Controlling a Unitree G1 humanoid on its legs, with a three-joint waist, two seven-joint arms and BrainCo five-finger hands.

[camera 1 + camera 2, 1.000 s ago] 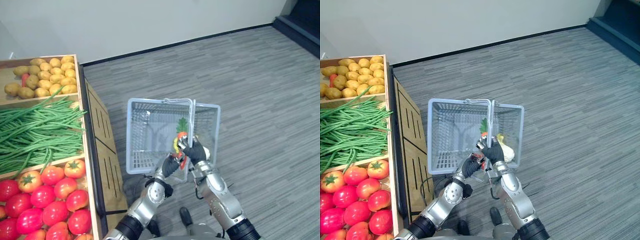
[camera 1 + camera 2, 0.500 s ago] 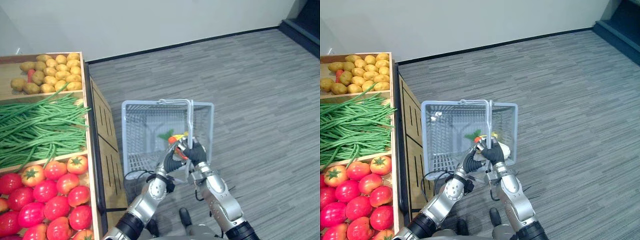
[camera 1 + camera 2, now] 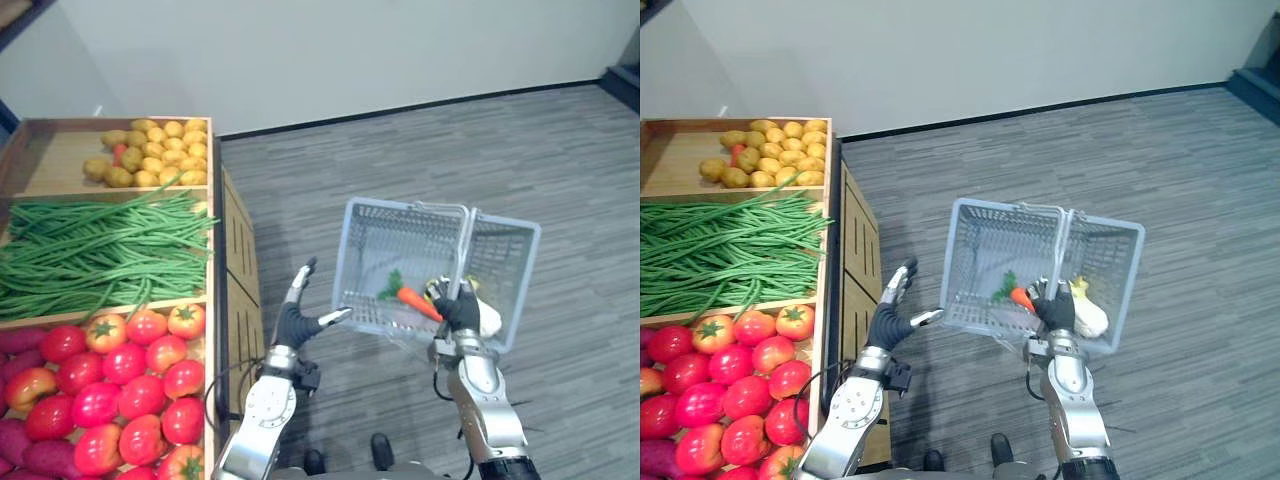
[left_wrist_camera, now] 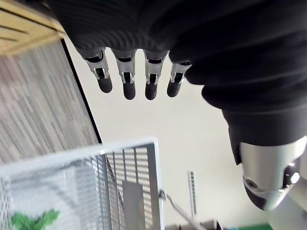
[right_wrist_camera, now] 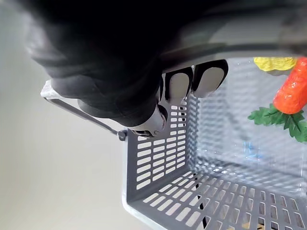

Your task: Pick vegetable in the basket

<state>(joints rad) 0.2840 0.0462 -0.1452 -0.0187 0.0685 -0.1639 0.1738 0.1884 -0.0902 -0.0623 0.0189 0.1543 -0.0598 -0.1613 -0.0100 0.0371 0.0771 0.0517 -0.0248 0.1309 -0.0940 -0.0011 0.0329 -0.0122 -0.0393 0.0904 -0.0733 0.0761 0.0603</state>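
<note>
Right robot hand (image 3: 462, 310) on basket handle (image 3: 464, 245) partly hides pale vegetable (image 3: 488, 318).

Plastic and wood, mostly
Basket (image 3: 400, 245) is smooth grey plastic, carrot (image 3: 413, 299) looks glossy, stand (image 3: 240, 270) is matt bare wood, floor (image 3: 560, 140) is rough ribbed carpet.

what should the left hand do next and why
Probably swing the left hand, open and empty between the stand and the basket, toward the tomatoes, the nearest produce. The carrot lies in the basket, which the right hand grips by its handle, ready for more.
</note>
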